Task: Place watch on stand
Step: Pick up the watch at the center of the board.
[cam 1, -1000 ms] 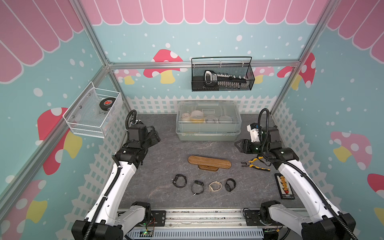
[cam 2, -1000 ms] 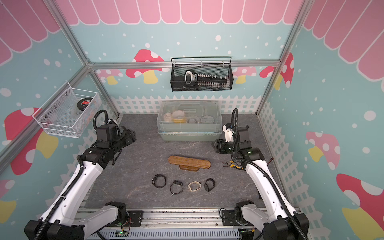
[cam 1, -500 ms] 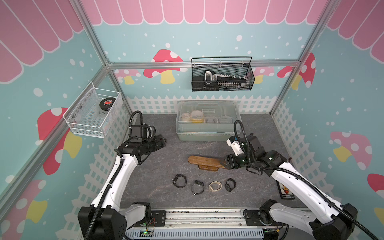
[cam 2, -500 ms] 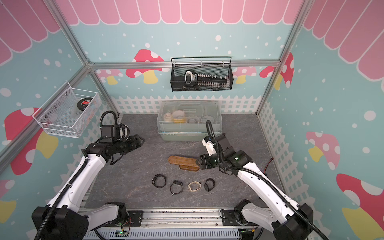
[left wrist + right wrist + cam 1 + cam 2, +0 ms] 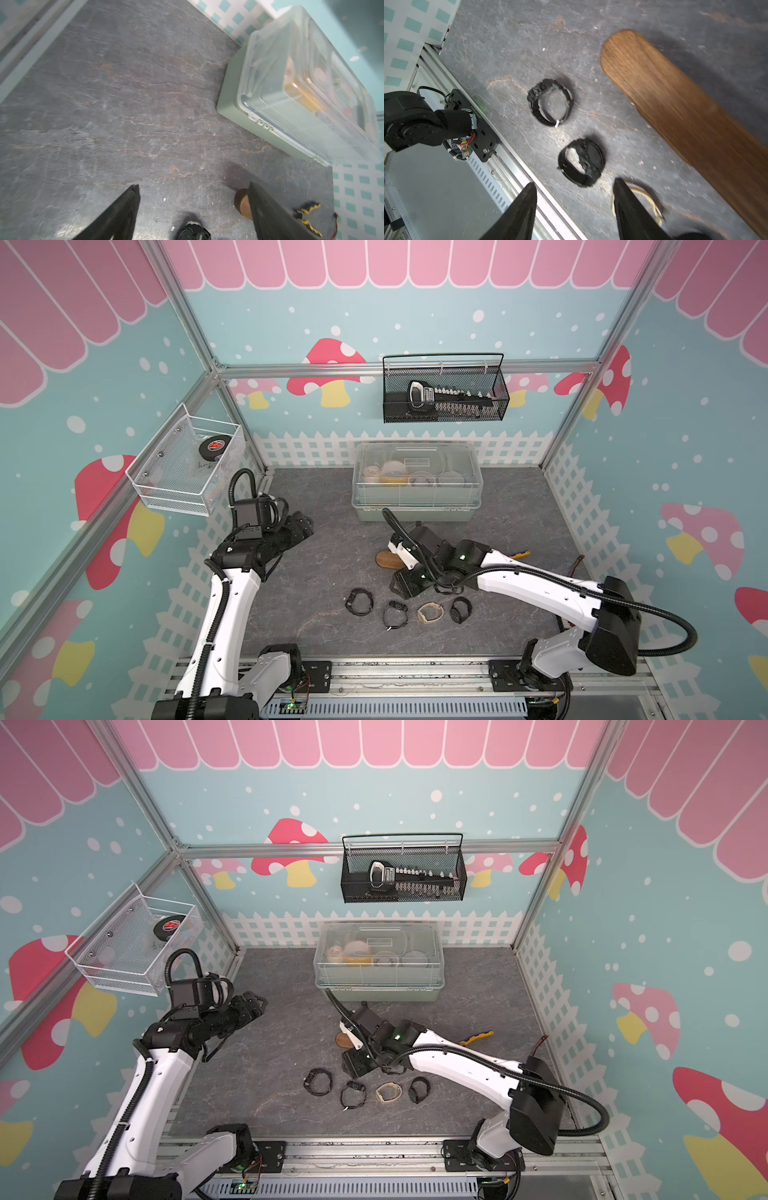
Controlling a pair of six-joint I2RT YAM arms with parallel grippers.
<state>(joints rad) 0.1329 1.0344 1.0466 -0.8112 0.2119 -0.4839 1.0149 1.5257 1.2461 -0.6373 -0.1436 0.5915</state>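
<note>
Right wrist view: spread, empty right end effector [image 5: 574,181] by a black watch [image 5: 588,163]; bare stand [image 5: 675,108] at three o'clock; grasping, placing left.

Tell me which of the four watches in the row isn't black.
The beige watch, third from the robot's left. The leftmost watch, the second watch and the rightmost watch are all black.

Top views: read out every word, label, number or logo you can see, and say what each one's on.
None can be read for certain.
Red logo on the black disc in the white wire basket: too small.
Handwriting on the slip beside it: illegible.
Label on the tool in the black mesh basket: blurred.
Rectangle on the clear box lid: blurred.
</note>
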